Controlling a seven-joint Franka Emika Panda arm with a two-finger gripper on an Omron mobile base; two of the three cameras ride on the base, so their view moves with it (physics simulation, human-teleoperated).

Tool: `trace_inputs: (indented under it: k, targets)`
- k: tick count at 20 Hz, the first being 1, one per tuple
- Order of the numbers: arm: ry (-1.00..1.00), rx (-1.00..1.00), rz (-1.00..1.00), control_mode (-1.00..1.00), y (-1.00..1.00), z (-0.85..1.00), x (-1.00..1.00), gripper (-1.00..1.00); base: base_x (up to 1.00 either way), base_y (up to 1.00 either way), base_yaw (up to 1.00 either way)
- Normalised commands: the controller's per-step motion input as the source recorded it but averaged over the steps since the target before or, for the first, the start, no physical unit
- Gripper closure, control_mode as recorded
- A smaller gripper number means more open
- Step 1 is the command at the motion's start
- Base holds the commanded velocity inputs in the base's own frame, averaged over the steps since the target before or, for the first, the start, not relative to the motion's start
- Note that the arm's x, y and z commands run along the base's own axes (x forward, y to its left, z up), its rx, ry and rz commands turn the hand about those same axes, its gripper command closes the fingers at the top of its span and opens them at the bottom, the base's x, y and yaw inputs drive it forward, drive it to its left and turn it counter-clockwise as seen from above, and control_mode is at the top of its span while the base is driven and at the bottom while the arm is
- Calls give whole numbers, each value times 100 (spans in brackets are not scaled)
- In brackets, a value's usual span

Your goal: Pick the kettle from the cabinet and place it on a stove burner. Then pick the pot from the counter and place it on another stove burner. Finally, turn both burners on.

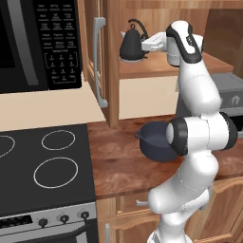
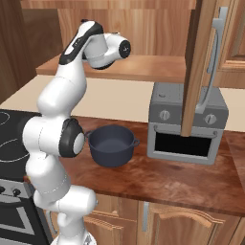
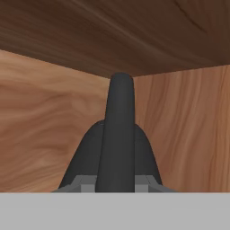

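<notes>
The wall cabinet (image 1: 111,61) stands open, its door swung out edge-on with the long grey bar handle (image 1: 98,61) facing the room. Below it runs the reddish wood counter (image 1: 123,166), and to the left lies the black glass cooktop (image 1: 42,166) with its white rings, the smallest ring (image 1: 58,140) at the back near the counter. A grey toaster oven (image 2: 186,124) sits on the counter on the right. The dark pot (image 2: 111,145) stands on the counter just beside the arm. Up on the cabinet shelf (image 1: 156,66) stands the small black kettle (image 1: 132,45), upright. The claw (image 1: 144,43) has reached in at the kettle's arched handle (image 3: 117,134); in the hand view its fingers are closed on that handle.
</notes>
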Motion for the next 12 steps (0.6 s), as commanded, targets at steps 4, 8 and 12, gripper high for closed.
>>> trace_inputs:
  k: [4,8,12]
  targets:
    - [-2,0,0,-100,1,0,-40,100,0,0,0]
    - [0,0,0,-100,0,0,-42,100,0,0,0]
    - [0,0,-1,-100,1,1,-45,100,0,0,0]
